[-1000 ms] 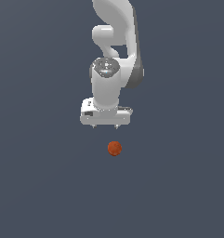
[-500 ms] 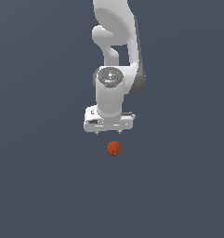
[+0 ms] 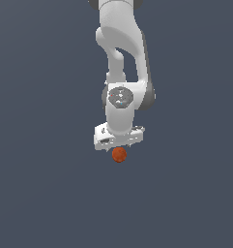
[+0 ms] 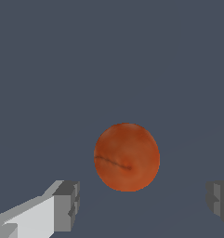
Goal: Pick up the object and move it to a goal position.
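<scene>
**Desk:** While the white arm point(image 3: 122, 58) towers over a plain grey surface point(image 3: 40, 193), what is happening beneath it?

**Photographer:** Its gripper point(image 3: 119, 145) hangs directly above the object point(image 3: 119, 154), a small orange-red ball lying on the surface. In the exterior view the gripper body sits just over the ball's top. The wrist view shows the fingers point(image 4: 62, 207) spread wide, one on either side, with the ball between them and clear gaps on both sides. Nothing is held.

**Desk:** Where could it go wrong?

**Photographer:** My reading: a ball rolls. If one finger touches first as the gripper closes, the ball could squirt out sideways. Closing too high would pinch above its widest part and pop it downward. No goal marker is visible, so I cannot say where it is headed.
</scene>
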{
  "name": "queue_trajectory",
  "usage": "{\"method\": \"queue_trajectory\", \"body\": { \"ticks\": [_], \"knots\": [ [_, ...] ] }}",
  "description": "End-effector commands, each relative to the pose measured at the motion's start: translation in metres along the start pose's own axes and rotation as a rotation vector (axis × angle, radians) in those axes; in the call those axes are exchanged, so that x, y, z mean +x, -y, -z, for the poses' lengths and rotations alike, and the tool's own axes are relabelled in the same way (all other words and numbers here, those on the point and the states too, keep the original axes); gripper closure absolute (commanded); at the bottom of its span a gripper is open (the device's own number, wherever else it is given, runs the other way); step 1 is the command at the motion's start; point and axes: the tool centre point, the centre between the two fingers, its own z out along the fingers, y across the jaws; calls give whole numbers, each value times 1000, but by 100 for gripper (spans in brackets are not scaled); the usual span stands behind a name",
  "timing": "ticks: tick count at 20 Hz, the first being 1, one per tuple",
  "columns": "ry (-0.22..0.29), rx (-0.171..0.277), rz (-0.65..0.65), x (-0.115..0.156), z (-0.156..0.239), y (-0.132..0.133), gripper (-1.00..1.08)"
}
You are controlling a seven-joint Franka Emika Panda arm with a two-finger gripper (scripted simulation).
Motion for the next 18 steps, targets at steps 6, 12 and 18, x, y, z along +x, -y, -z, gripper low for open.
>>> {"method": "queue_trajectory", "body": {
  "ticks": [6, 12, 18],
  "knots": [
    [-3, 5, 18, 4, -6, 3, -92],
    [-4, 5, 19, 4, -26, 3, -92],
    [-5, 6, 21, 4, -53, 4, -92]
  ]
}}
